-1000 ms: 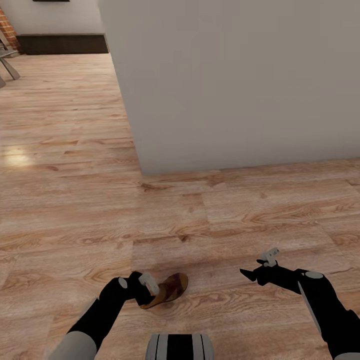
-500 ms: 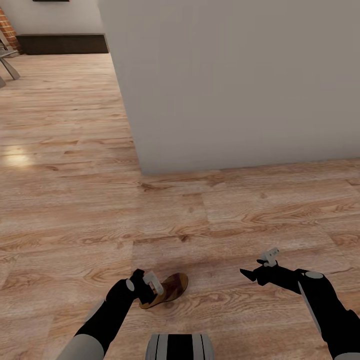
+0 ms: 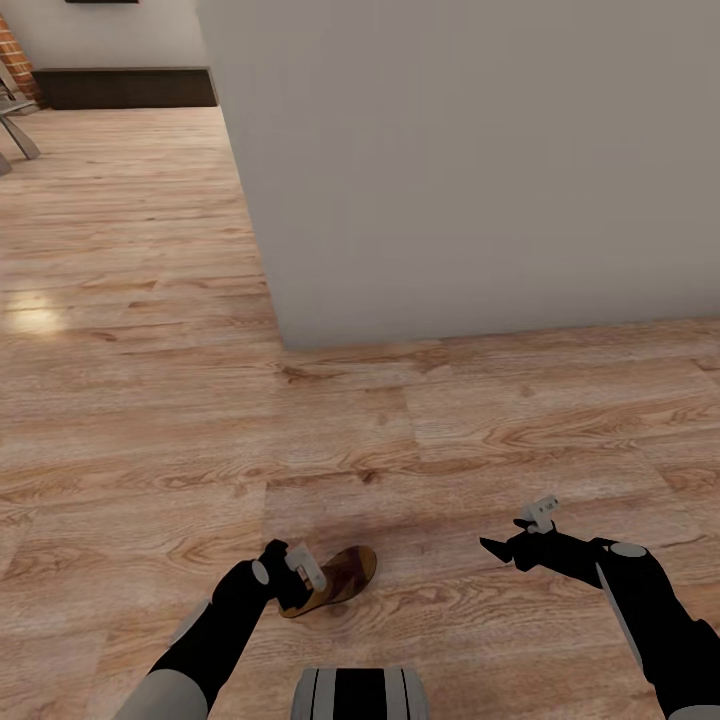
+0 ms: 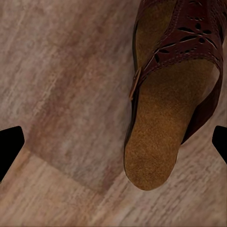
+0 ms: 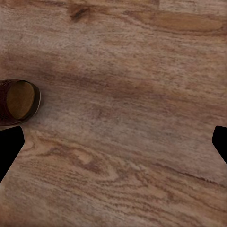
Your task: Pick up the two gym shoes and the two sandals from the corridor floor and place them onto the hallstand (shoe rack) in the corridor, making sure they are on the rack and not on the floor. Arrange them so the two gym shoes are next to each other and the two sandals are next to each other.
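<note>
One dark brown sandal [image 3: 342, 575] with a tan footbed lies on the wood-plank corridor floor [image 3: 150, 400], close in front of my base. My left gripper [image 3: 297, 575] hovers right at its near end. In the left wrist view the sandal [image 4: 170, 109] sits between the spread black fingertips [image 4: 9, 146], nearer to one of them, and the gripper [image 4: 115, 144] is open and touches nothing. My right gripper [image 3: 520, 535] hangs open over bare floor to the right. The right wrist view catches one end of the sandal [image 5: 16, 101] at the edge, with that gripper [image 5: 115, 142] open.
A grey wall fills the upper right, its corner [image 3: 285, 340] meeting the floor ahead. A dark low cabinet [image 3: 125, 88] stands far back at the left, with chair legs [image 3: 15, 130] by the left edge. Wood floor stretches ahead and to the left.
My left arm has shifted a little to the right, bringing its gripper closer over the sandal. The right arm and the sandal have not moved.
</note>
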